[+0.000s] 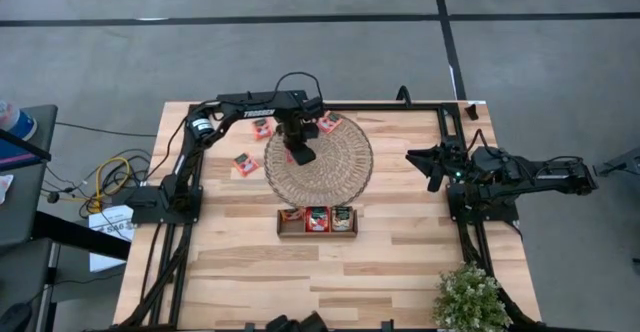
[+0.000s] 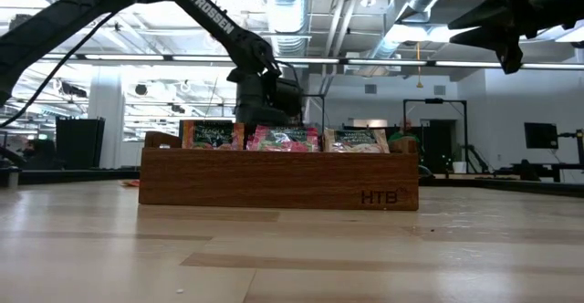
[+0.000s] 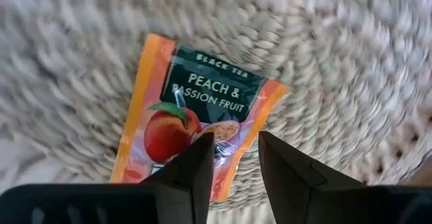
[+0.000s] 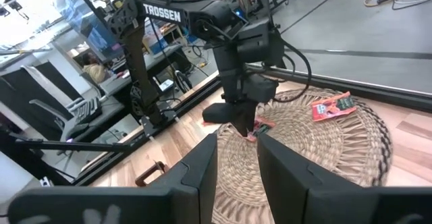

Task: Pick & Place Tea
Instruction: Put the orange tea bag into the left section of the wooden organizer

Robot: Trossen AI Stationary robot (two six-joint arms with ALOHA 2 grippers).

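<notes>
Tea sachet lies on the woven mat, directly beneath the left claw, whose fingers straddle its edge, open. Pickup step: descend, then close. Right claw waits aside, fingers apart.

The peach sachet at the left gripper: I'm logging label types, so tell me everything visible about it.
The peach sachet is a flat, glossy packet with orange edges and a dark green panel reading "Black Tea, Peach & Passion Fruit" above a peach picture. It looks sealed and sits tilted over the woven mat. The left gripper is at its lower edge, fingers slightly apart astride that edge; whether they pinch it, or whether it lies flat, cannot be told.
</notes>
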